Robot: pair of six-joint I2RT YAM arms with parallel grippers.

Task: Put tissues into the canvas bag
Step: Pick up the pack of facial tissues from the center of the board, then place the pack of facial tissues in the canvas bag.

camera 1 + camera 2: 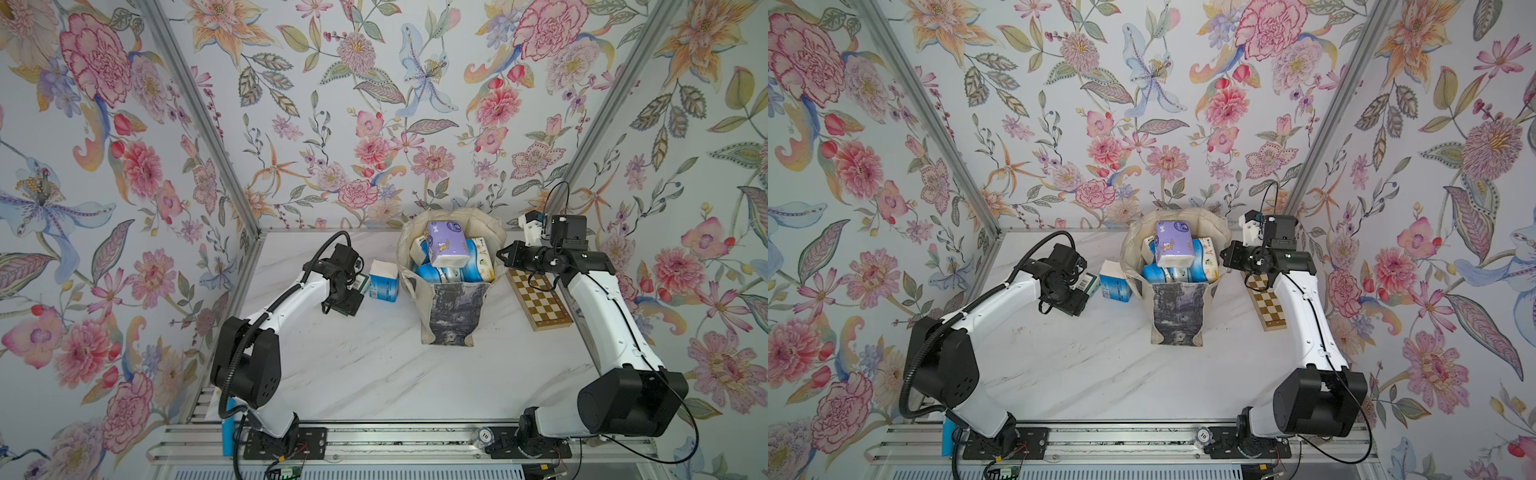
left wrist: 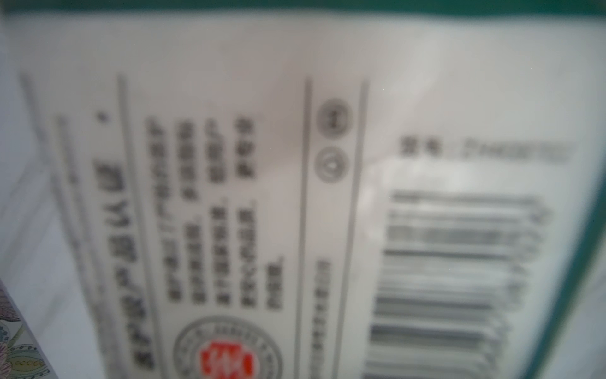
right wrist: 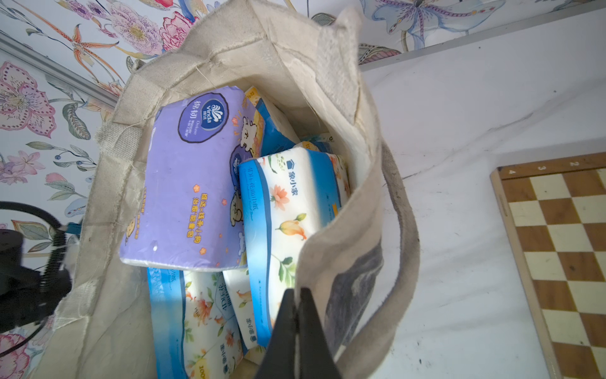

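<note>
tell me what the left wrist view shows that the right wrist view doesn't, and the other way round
Only left wrist: a blurred close-up of the green-white pack, its barcode and a red seal filling the frame. Only right wrist: the canvas bag with its mouth open, the lilac pack lying on blue-and-white packs, the right gripper shut on the bag's rim, the chessboard. Both: white table and floral wall.

"Vinda" is printed on the lilac pack (image 3: 187, 197); 2, 3, 4 are seemingly marked along the chessboard (image 3: 564, 262) edge.
</note>
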